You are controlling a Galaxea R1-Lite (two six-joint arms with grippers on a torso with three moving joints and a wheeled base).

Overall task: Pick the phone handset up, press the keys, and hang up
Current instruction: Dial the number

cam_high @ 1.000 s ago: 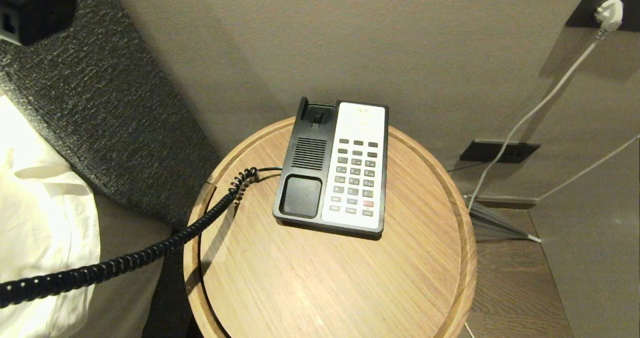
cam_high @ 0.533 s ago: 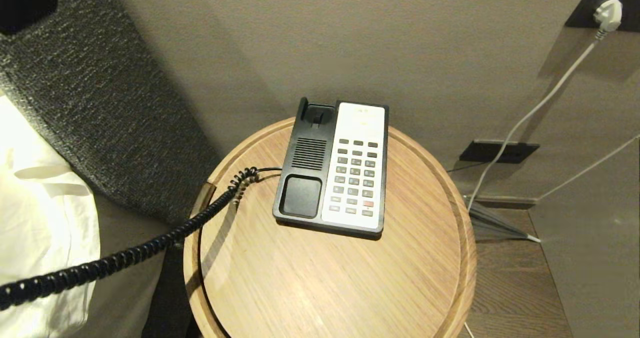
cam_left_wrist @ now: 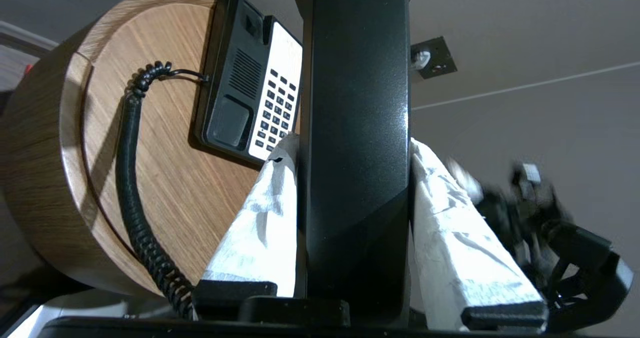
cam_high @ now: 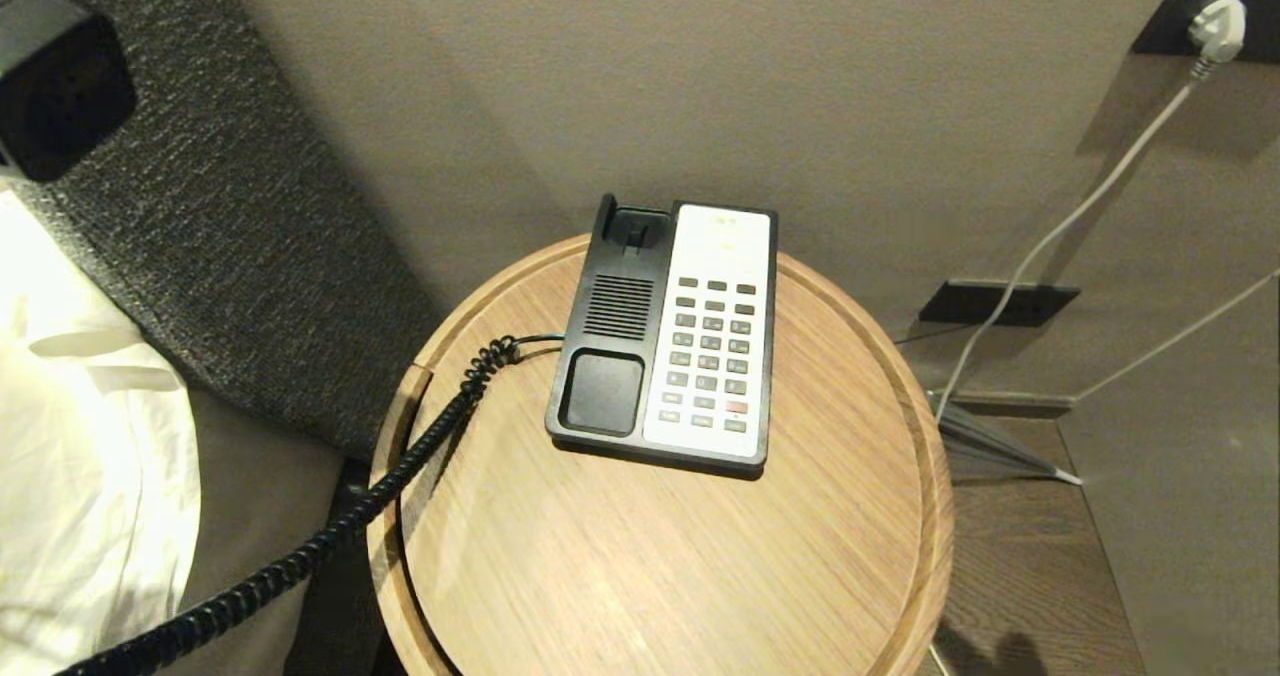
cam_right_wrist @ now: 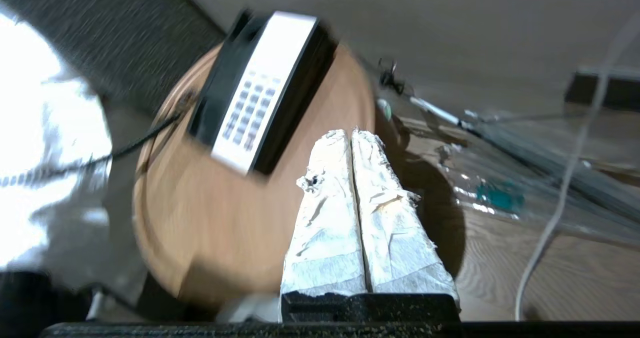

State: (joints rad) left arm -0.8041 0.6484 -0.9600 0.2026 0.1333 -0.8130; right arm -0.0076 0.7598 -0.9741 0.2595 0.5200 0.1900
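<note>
Your left gripper (cam_left_wrist: 352,143) has its jaws clamped on the phone handset (cam_left_wrist: 357,128) beside the bench (cam_high: 640,556); your right gripper (cam_right_wrist: 352,135) looks pressed closed, though blurred

The handset (cam_high: 60,86) end at ten o'clock in the head view is now turned, its perforated face shown, and sits lower than half a second ago. The cord (cam_high: 300,556) is swung down toward seven o'clock. A shadow (cam_high: 985,651) is newly cast at five o'clock.
</note>
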